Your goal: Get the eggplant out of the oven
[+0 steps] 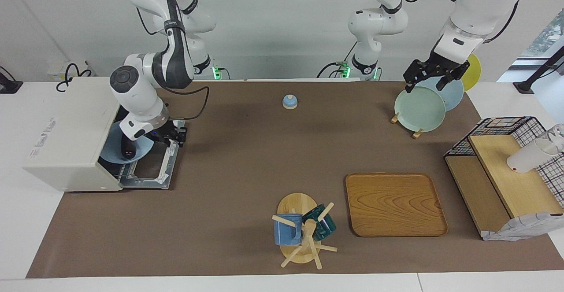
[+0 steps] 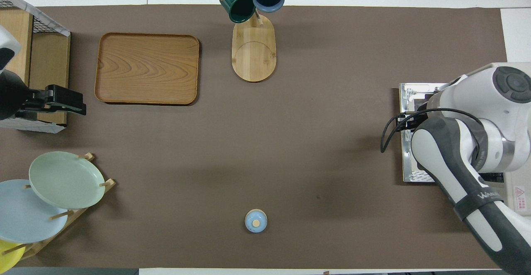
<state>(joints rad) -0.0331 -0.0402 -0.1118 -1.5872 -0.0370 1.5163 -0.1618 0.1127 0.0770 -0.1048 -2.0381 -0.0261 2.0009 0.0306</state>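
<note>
The off-white oven (image 1: 66, 129) stands at the right arm's end of the table, its door (image 1: 152, 168) dropped flat. Inside, a blue plate (image 1: 111, 144) carries the dark eggplant (image 1: 127, 152), of which only one end shows below the arm's wrist. My right gripper (image 1: 132, 141) is over the open oven door, in front of the eggplant; its fingers are hidden by the wrist. In the overhead view the right arm covers the oven opening above the door (image 2: 410, 171), and the eggplant is hidden. My left gripper (image 1: 426, 83) hangs open and empty above the plate rack, waiting.
A plate rack (image 1: 418, 107) holds green, blue and yellow plates. A wooden tray (image 1: 394, 204) and a mug tree (image 1: 304, 234) with two mugs stand farther from the robots. A small blue bell (image 1: 289, 101) sits nearer the robots. A wire basket shelf (image 1: 506, 168) carries a white cup (image 1: 528, 157).
</note>
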